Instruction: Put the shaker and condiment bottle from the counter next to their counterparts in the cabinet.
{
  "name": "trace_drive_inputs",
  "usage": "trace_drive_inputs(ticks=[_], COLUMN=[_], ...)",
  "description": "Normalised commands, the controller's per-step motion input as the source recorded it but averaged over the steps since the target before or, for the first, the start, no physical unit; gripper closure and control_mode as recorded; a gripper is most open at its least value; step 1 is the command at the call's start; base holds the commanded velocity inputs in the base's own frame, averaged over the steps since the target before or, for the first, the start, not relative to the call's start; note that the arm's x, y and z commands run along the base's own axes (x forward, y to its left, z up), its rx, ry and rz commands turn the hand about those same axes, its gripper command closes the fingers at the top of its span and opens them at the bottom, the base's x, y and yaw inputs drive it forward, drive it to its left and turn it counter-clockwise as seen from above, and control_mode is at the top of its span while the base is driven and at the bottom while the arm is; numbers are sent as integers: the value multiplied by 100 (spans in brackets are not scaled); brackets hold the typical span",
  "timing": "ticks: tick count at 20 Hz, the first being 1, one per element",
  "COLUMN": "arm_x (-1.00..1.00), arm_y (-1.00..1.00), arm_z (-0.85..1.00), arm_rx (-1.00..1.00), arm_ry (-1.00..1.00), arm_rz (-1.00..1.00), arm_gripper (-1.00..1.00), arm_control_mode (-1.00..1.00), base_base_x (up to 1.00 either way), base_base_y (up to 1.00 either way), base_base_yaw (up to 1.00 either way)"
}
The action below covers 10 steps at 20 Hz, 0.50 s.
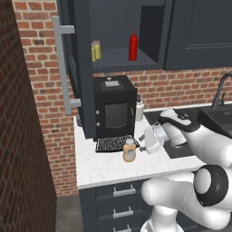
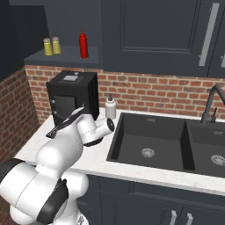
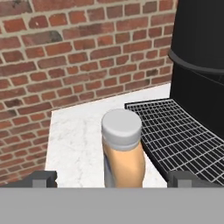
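Note:
The peach-orange condiment bottle [image 1: 129, 151] with its grey cap stands upright on the white counter [image 1: 104, 170], just in front of the coffee machine's grate. My gripper [image 1: 143, 144] is right beside it, open. In the hand view the bottle [image 3: 124, 154] rises between my two fingertips [image 3: 44, 178], with a gap on each side. The open cabinet [image 1: 122, 61] holds two yellow grey-capped shakers [image 1: 95, 50] side by side; I cannot tell which is which. The tall red bottle [image 1: 133, 46] stands to their right. From the right base the shakers [image 2: 52, 45] and red bottle [image 2: 83, 44] also show.
A black coffee machine [image 1: 113, 108] with a drip grate [image 1: 114, 144] stands against the brick wall. A white dispenser [image 2: 110, 107] is beside it. The dark sink [image 2: 151, 140] and faucet [image 2: 211, 103] lie to the right. The cabinet door's bar handle [image 1: 62, 68] juts out at left.

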Motion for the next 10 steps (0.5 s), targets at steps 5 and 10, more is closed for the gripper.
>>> trace_drive_inputs(ticks=[5,10], arm_x=[6,2], arm_y=[0,0], arm_z=[-3,-2], arm_rx=[0,0], arm_ry=[0,0], arm_rz=[0,0], arm_gripper=[-100,-100], arm_control_mode=[-100,-100], base_base_x=[0,0], base_base_y=[0,0], base_base_yaw=[0,0])
